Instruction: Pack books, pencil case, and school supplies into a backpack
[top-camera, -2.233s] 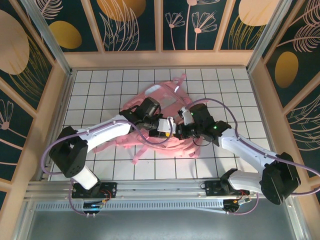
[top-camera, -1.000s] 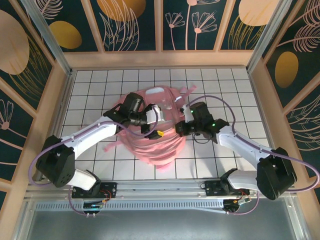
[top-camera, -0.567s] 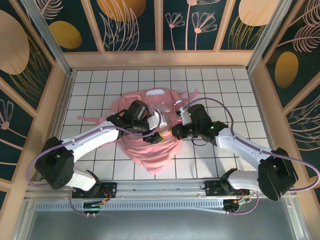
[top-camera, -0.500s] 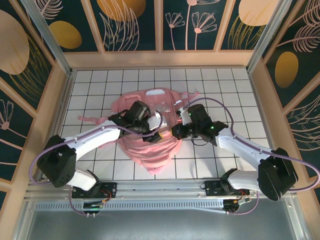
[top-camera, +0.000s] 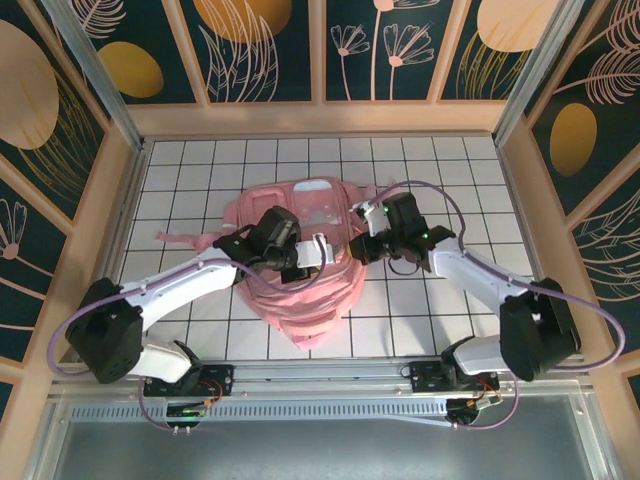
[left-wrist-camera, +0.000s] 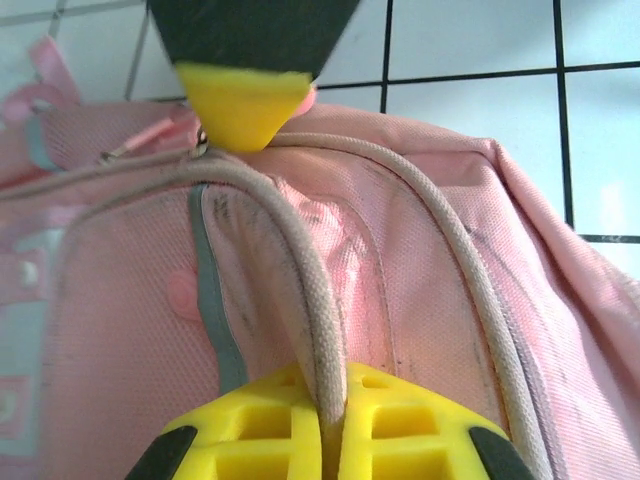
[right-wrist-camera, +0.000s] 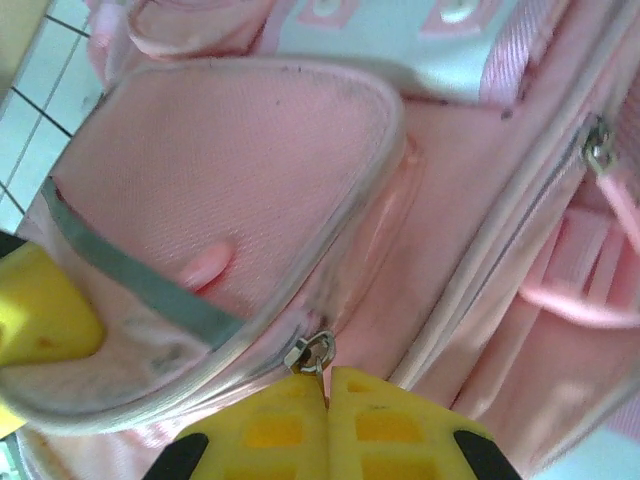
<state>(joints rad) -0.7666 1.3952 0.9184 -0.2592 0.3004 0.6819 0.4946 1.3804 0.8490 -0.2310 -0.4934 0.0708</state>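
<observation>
You had the left gripper (left-wrist-camera: 327, 420) clamped on piping (left-wrist-camera: 316, 305) of the backpack (top-camera: 300, 300), the right gripper (right-wrist-camera: 327, 400) pinching a zipper pull (right-wrist-camera: 312, 354) at its 3 o'clock, contents hidden.

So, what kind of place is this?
Probably a robot test cell, not a home: a white gridded table walled by floral panels, with left arm and right arm bolted to a metal rail.

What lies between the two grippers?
Backpack fabric, seen in the top view; the left gripper and right gripper both pinch it.
</observation>
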